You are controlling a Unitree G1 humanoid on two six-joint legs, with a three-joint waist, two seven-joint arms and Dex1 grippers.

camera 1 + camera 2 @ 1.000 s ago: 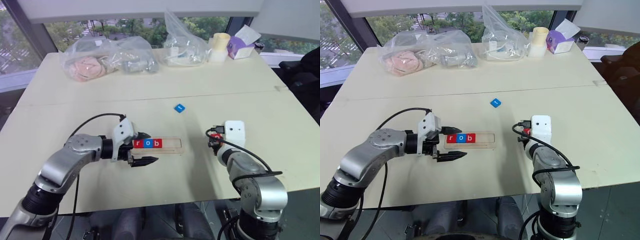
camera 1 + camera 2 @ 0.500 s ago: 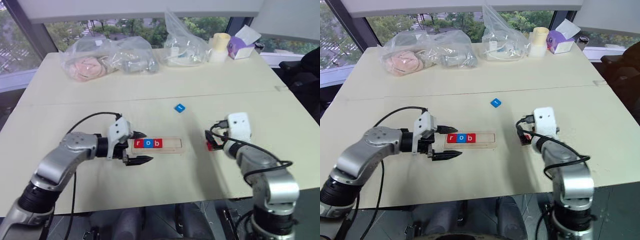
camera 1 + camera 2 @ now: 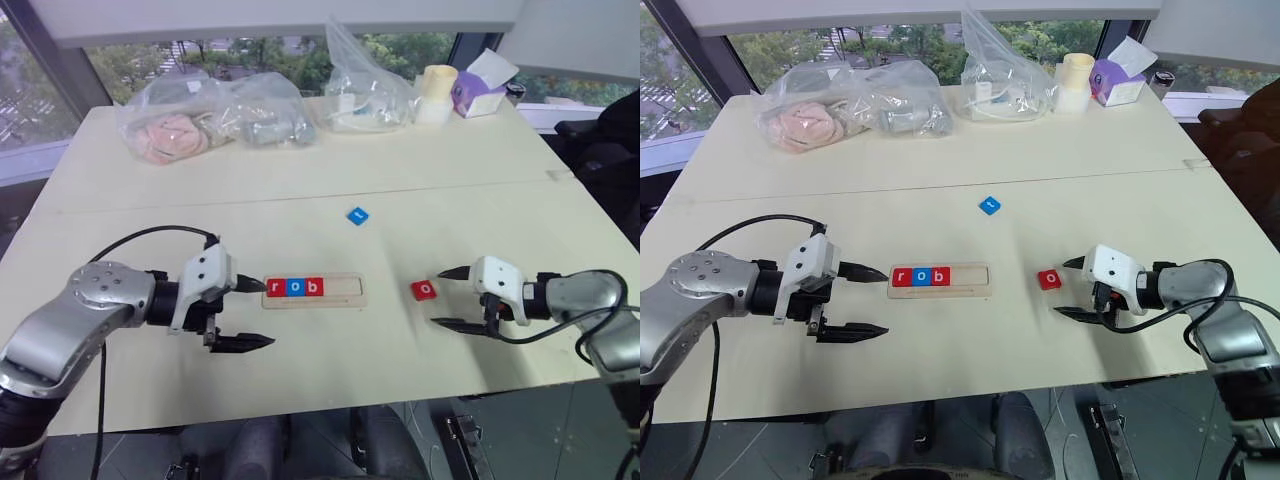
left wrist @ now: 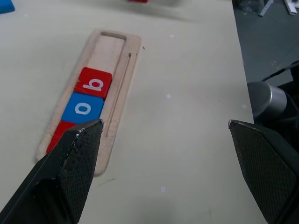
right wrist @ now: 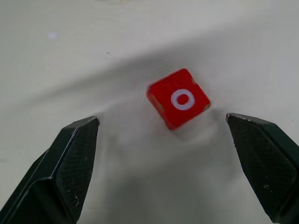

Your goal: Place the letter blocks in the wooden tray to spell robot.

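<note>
The long pale wooden tray (image 3: 315, 291) w/ rounded ends is lying mid-surface, carrying three small flat square letter tiles at its left end: red "r" (image 3: 275, 288), blue "o" (image 3: 295, 288), red "b" (image 3: 314, 288). Its right part is sitting empty, approx two slots.

A red square tile w/ white "o" (image 3: 423, 290) is lying flat on the cream surface (image 3: 300, 190), apart from the tray at its 3 o'clock. A blue square tile (image 3: 359, 216), letter too small to read, is lying at the tray's 1 o'clock, further back.

The right hand (image 3: 447, 298) is hovering just beside the red "o" at its 3 o'clock, fingers spread wide, holding nothing; in the wrist view the tile is sitting between the two fingertips (image 5: 74, 140) but not touching either. The left hand (image 3: 250, 313) is also standing open and empty, at the tray's 9 o'clock.

Judging by looks, the red "o" is light, rigid and thin w/ smooth faces, so it's prob. going to skid if nudged. Best hold: pinching two opposite edges, fingers low to the surface, squared to the tile, which is currently lying rotated vs. the fingers.
</note>
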